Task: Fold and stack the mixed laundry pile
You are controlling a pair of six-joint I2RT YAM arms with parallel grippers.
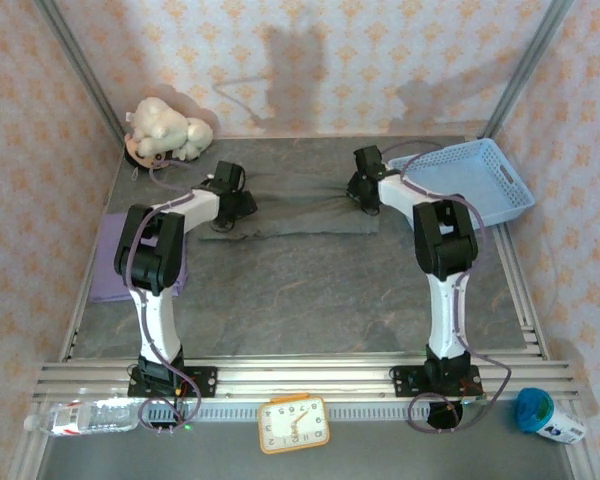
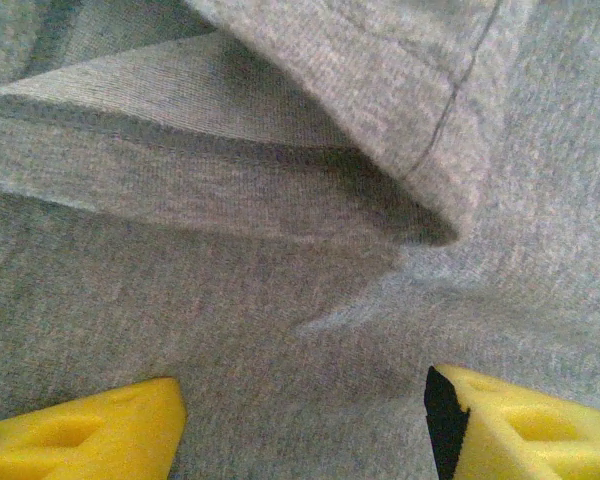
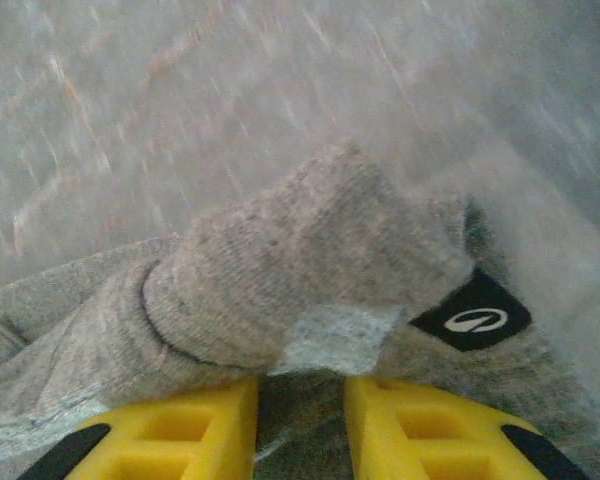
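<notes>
Item: dark grey-olive shirt [image 1: 295, 212], lying as a long flattened band across the far middle of the table [image 1: 310, 300], with a gripper at each end. Right end: the right gripper [image 3: 300, 415] is opening at a bunched fold of the cloth beside a small black label [image 3: 470, 320], and the fold lies just beyond the narrow gap between the yellow fingers. Left end: the left gripper [image 2: 305, 425] stands with its jaws apart, grasping nothing, with creased grey cloth beneath it. Principal risk: an uneven hold. If the right side lifts or pulls while the left has no purchase, the shirt would likely drag askew and fold crooked. Second risk: the right fold looks thick (several layers, at a guess), so a layer may slip free or extra cloth may come along. Third risk: the left jaws, closing over the creases, could catch the top layer alone. Adjacent: lilac-purple shirt [image 1: 108, 262] at the table's left edge, partly under the left arm and apart from the grey one; a wide elbow swing might rumple it. Further out: basket [image 1: 470, 180] far right, plush toy [image 1: 165, 128] far left.
</notes>
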